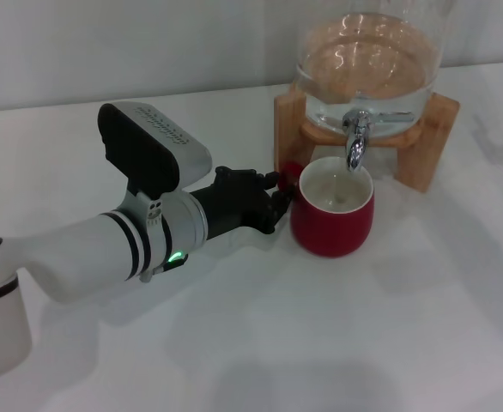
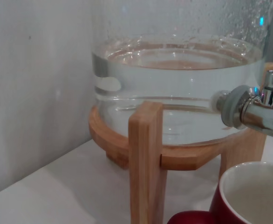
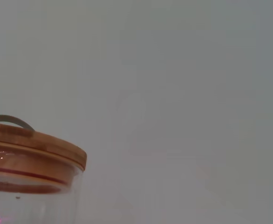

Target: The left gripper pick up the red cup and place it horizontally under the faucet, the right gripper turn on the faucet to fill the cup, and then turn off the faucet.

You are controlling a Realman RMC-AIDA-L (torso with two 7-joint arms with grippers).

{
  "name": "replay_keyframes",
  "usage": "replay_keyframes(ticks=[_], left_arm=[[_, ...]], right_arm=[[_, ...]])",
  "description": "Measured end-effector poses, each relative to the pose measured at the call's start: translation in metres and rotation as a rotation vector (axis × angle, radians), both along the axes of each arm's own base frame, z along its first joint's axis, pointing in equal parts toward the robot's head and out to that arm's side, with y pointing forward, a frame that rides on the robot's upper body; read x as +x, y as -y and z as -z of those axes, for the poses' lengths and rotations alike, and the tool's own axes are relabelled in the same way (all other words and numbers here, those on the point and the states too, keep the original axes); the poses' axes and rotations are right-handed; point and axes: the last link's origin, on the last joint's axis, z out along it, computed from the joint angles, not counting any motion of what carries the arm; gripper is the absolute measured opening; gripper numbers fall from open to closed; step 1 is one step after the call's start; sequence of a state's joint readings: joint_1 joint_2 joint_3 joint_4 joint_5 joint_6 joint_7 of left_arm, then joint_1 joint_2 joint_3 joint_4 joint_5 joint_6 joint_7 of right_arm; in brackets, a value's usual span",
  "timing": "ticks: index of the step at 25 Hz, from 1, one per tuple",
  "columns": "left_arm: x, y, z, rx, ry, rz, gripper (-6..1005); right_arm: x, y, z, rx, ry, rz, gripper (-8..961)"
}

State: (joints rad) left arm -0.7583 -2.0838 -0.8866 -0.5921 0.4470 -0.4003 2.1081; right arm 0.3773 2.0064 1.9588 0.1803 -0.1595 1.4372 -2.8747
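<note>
under the faucet the red cup stands upright on the table, my left end effector clenched on its handle. i should hold it steady, mouth centred beneath the spout, while my unseen right end effector works the lever.

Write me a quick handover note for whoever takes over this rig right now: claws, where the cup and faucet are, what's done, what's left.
Left claw: at the red cup's handle side, apparently closed on the handle.
Right claw: not in view.
Red cup: upright on the table, directly under the faucet spout, in front of the wooden stand.
Glass dispenser: partly full of water.
Done: cup placed under the faucet.
Left: right claw opens the faucet, fills the cup, closes it. Whether filling has begun is unclear.
</note>
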Motion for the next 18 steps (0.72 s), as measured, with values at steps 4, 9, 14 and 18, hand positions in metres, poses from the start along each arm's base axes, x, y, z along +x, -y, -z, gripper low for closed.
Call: replay_keyframes(ticks=[4,9,14,18], left_arm=[[0.001,0.001,0.001,-0.004,0.001,0.003,263],[-0.014,0.006,-0.007,0.046,0.026,-0.024,263],[-0.037,0.020,-0.024,0.154,0.055,-0.039,263],[-0.056,0.033,-0.039,0.230,0.080,-0.068,263]], right_arm=[[0.001,0.001,0.001,-0.002,-0.001,0.004,617],[0.003,0.002,0.001,-0.002,-0.001,0.010,617],[0.004,0.004,-0.002,0.010,-0.004,0.015,617],[0.006,0.005,-0.004,0.019,-0.007,0.021,617]])
